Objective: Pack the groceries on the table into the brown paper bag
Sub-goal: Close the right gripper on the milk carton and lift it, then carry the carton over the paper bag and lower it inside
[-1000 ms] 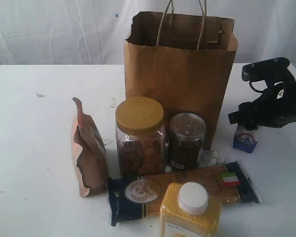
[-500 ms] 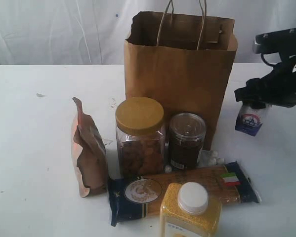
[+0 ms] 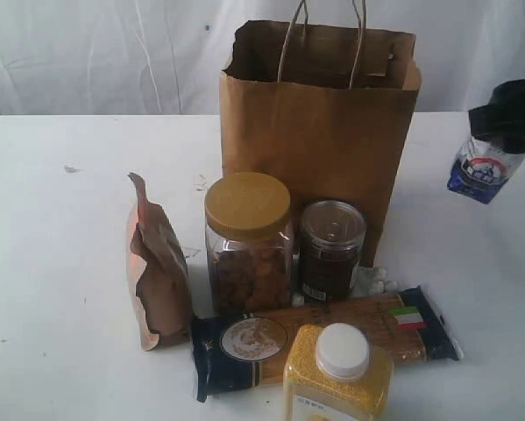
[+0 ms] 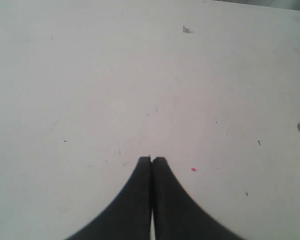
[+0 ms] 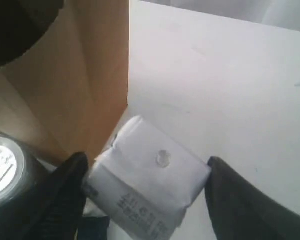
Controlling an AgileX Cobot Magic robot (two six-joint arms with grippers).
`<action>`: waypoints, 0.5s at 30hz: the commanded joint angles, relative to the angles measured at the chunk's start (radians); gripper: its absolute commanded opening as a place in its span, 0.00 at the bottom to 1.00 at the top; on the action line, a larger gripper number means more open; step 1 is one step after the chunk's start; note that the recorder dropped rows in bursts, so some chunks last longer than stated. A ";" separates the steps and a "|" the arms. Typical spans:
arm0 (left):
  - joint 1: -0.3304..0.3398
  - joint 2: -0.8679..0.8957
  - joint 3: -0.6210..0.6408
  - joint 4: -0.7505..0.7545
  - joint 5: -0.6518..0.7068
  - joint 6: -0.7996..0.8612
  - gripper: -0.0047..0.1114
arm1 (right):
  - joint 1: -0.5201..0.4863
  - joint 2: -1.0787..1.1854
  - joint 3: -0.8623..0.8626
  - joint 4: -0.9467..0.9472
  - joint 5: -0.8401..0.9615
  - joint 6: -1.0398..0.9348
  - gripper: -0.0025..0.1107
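Note:
The brown paper bag (image 3: 319, 123) stands open at the back of the white table (image 3: 60, 263). In front of it are a gold-lidded clear jar (image 3: 248, 241), a smaller dark jar (image 3: 330, 250), a coppery pouch (image 3: 157, 267), the long spaghetti pack (image 3: 323, 338) and a white-capped yellow bottle (image 3: 339, 377). My right gripper (image 5: 145, 172) is shut on the small white-blue carton (image 3: 483, 171) (image 5: 147, 187), held in the air to the right of the bag. My left gripper (image 4: 152, 160) is shut and empty over bare tabletop.
Tiny white pellets (image 3: 376, 281) lie beside the dark jar. A white curtain (image 3: 95, 53) hangs behind the table. The bag's side wall (image 5: 84, 80) is close beside the carton in the right wrist view. Small specks (image 4: 187, 29) mark the tabletop.
My right gripper has lifted the carton off the table, up and to the right, to about the height of the bag's upper half. Everything else is still.

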 commanded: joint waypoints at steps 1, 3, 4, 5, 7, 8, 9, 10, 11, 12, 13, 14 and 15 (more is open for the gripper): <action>-0.004 -0.004 0.003 0.001 -0.002 0.000 0.04 | -0.008 -0.069 0.070 0.005 0.011 0.004 0.42; -0.004 -0.004 0.003 0.001 -0.002 0.000 0.04 | -0.008 -0.082 0.096 0.007 0.009 0.004 0.42; -0.004 -0.004 0.003 0.001 -0.002 0.000 0.04 | -0.008 -0.083 0.101 0.007 0.009 0.004 0.42; -0.004 -0.004 0.003 0.001 -0.002 0.000 0.04 | -0.008 -0.085 0.101 0.010 0.011 0.004 0.42; -0.004 -0.004 0.003 0.001 -0.002 0.000 0.04 | -0.008 -0.089 0.088 0.037 0.011 0.004 0.42; -0.004 -0.004 0.003 0.001 -0.002 0.000 0.04 | -0.008 -0.091 0.071 0.053 0.011 0.004 0.42; -0.004 -0.004 0.003 0.001 -0.002 0.000 0.04 | -0.008 -0.093 0.048 0.077 0.011 0.004 0.42; -0.004 -0.004 0.003 0.001 -0.002 0.000 0.04 | -0.008 -0.093 0.018 0.105 0.009 0.004 0.42; -0.004 -0.004 0.003 0.001 -0.002 0.000 0.04 | -0.008 -0.093 -0.017 0.143 0.007 0.004 0.42; -0.004 -0.004 0.003 0.001 -0.002 0.000 0.04 | -0.008 -0.093 -0.046 0.175 0.004 0.004 0.42; -0.004 -0.004 0.003 0.001 -0.002 0.000 0.04 | -0.008 -0.093 -0.084 0.215 -0.007 0.000 0.41; -0.004 -0.004 0.003 0.001 -0.002 0.000 0.04 | -0.008 -0.091 -0.121 0.253 -0.020 -0.011 0.41; -0.004 -0.004 0.003 0.001 -0.002 0.000 0.04 | -0.008 -0.089 -0.148 0.288 -0.040 -0.027 0.40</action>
